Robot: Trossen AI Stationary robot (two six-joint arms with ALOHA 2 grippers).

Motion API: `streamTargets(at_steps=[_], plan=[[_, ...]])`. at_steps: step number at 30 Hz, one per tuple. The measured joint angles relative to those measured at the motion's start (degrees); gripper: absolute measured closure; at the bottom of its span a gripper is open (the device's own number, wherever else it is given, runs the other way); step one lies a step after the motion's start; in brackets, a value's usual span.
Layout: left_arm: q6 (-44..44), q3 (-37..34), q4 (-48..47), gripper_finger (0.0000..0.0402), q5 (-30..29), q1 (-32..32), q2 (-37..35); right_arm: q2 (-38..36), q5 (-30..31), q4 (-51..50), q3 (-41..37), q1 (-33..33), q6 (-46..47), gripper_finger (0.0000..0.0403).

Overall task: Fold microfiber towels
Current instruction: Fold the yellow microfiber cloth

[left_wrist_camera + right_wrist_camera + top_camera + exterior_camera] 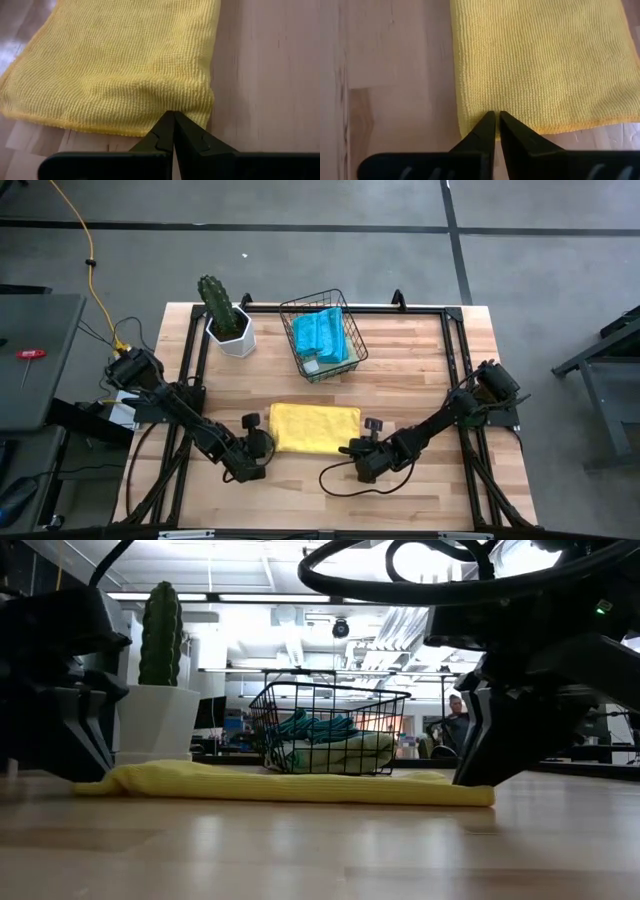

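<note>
One towel out: a folded yellow microfiber towel [315, 427] lies flat near table centre, its long sides running 9 to 3 o'clock.
Left gripper [259, 452]: at the towel's 8 o'clock corner, fingers pressed fully together on the cloth's edge [165, 131] (the pinch shows only in its wrist view).
Right gripper [358, 456]: at the 4 o'clock corner, fingers nearly touching, tips at the hem [492, 127]; whether cloth is caught between them I cannot tell.
Basket: one black wire basket [352, 332] at 12 o'clock holds teal-blue towels [322, 332]; the low view adds a pale green one [345, 752]. Count unclear.
Cactus: one potted cactus [222, 310] at 11 o'clock.
</note>
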Motion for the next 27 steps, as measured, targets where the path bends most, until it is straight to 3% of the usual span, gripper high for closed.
streamTargets(at_steps=[10, 27], plan=[[1.48, -0.59, -4.2, 0.0401, 5.64, -0.26, -5.81, -0.13, 0.2, -4.36, 0.2, 0.02, 1.3, 0.0382], [1.45, -0.59, -4.45, 0.0401, 5.77, -0.31, -6.05, -0.11, 0.04, -4.32, 0.09, 0.0, 1.22, 0.0382]])
